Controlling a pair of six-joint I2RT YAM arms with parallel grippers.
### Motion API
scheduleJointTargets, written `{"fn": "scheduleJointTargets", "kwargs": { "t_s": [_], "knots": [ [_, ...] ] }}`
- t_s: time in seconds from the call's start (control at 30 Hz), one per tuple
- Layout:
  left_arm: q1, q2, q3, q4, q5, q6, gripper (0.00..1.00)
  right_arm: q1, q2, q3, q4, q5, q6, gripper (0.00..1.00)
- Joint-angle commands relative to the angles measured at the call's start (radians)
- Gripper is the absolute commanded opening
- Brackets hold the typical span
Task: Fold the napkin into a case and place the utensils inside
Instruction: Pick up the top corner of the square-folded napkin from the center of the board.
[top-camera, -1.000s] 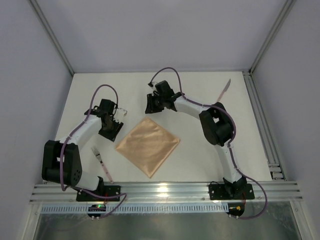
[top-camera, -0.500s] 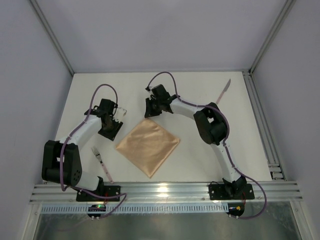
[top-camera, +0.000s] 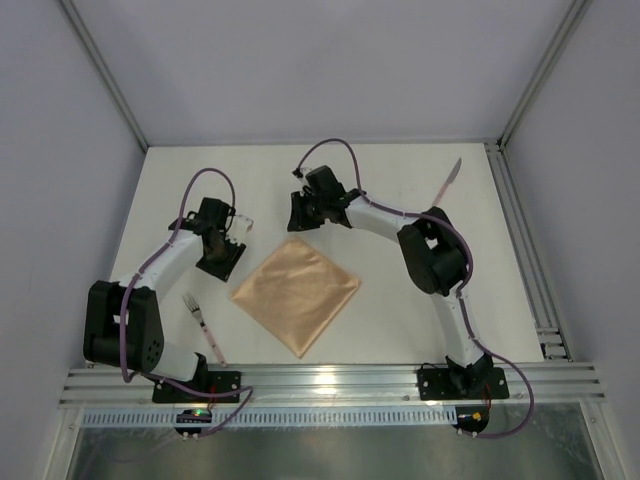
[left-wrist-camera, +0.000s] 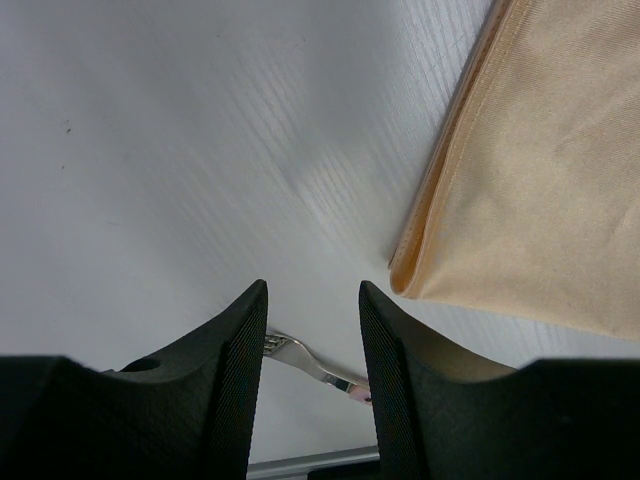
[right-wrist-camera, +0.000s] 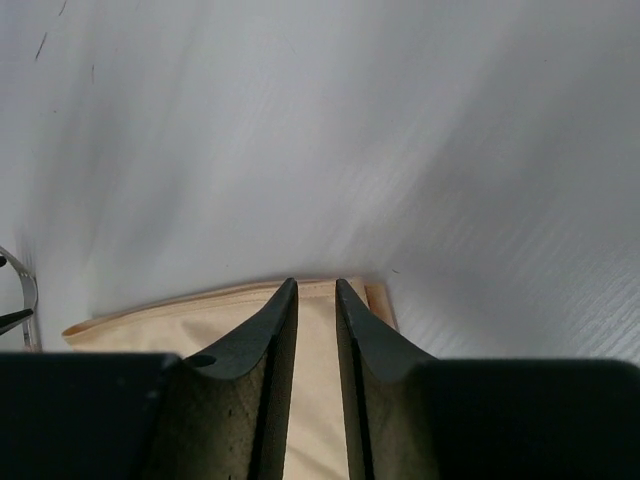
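At the far corner of the napkin (top-camera: 296, 292), right gripper (right-wrist-camera: 316, 290) hovers, jaws a narrow slit apart, nothing pinched. Probably lined up to take that corner. Left gripper (left-wrist-camera: 312, 300) just off the napkin's left corner, jaws apart, empty. Napkin lies flat, edge looks doubled. Fork (top-camera: 203, 325) near-left of it, knife (top-camera: 447, 182) far-right, both outside the fold area.
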Motion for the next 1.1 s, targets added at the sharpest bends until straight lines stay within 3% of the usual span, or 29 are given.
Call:
{"fn": "scheduleJointTargets", "kwargs": {
  "t_s": [0.0,0.17,0.27,0.4,0.87,1.07],
  "knots": [
    [0.003,-0.027,0.004,0.007,0.0,-0.013,0.44,0.009,-0.087,-0.03,0.051,-0.009,0.014,0.26],
    [0.003,-0.029,0.006,0.006,0.002,-0.013,0.44,0.007,-0.064,-0.039,0.047,0.008,0.003,0.26],
    [0.003,-0.029,0.006,0.004,0.002,-0.011,0.44,0.009,-0.036,-0.008,0.021,0.022,-0.01,0.34],
    [0.001,-0.029,0.006,0.003,0.003,-0.011,0.44,0.007,-0.019,-0.01,-0.001,0.023,-0.01,0.37],
    [0.003,-0.034,0.009,-0.002,0.008,-0.011,0.44,0.012,0.015,-0.01,-0.002,-0.004,-0.001,0.35],
    [0.003,-0.035,0.009,-0.002,0.011,-0.011,0.44,0.012,0.008,-0.016,0.001,-0.001,-0.001,0.23]
  ]
}}
